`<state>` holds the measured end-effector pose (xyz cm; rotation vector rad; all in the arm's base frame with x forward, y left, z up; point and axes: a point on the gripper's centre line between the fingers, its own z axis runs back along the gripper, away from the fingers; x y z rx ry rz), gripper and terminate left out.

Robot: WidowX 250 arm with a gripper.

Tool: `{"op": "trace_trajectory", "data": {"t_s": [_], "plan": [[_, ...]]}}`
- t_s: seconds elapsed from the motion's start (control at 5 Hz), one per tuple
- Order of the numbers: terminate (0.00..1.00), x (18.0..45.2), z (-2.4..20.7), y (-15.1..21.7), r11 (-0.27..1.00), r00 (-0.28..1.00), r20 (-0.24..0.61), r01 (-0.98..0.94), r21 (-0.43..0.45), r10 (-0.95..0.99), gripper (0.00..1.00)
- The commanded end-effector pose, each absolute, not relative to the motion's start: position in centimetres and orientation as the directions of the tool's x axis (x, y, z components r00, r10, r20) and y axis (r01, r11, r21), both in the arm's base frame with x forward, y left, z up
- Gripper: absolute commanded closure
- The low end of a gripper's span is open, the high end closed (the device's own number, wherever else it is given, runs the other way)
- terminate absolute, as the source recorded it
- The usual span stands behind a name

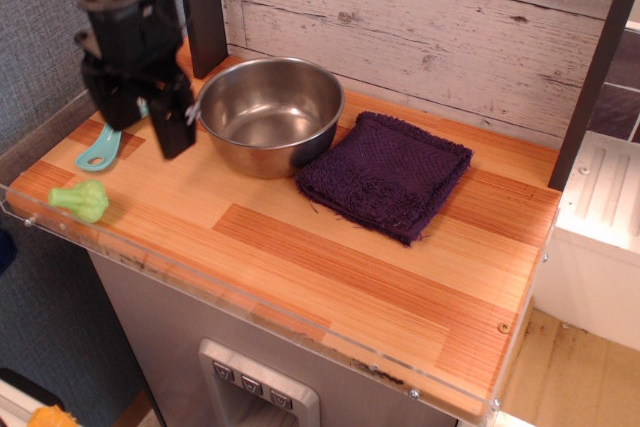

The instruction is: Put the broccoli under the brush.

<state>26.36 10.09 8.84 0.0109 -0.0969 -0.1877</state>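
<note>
The light-green broccoli (pixel 82 199) lies on its side on the wooden counter near the front left edge. The teal brush (pixel 100 150) lies just behind it; only its handle with the loop hole shows, the bristle end is hidden behind the arm. My black gripper (pixel 140 127) hangs open and empty above the counter, behind and to the right of the broccoli, its two fingers (pixel 176 127) apart and blurred.
A steel bowl (pixel 270 113) stands to the right of the gripper. A dark purple cloth (pixel 388 175) lies to the right of the bowl. A dark post (pixel 203 7) rises behind the gripper. The counter's front edge has a clear plastic lip (pixel 200 292).
</note>
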Motion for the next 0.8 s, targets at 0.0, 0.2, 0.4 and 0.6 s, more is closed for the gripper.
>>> {"op": "trace_trajectory", "data": {"t_s": [0.0,0.2,0.4,0.6], "plan": [[0.0,27.15,10.83,7.03,0.979,0.966,0.159,0.205,0.02,-0.205,0.0],[0.0,27.65,10.6,6.49,0.973,0.965,0.121,0.231,0.024,-0.233,0.0],[0.0,27.65,10.6,6.49,0.973,0.965,0.121,0.231,0.024,-0.233,0.0],[1.0,27.65,10.6,6.49,0.973,0.965,0.121,0.231,0.024,-0.233,0.0]]}}
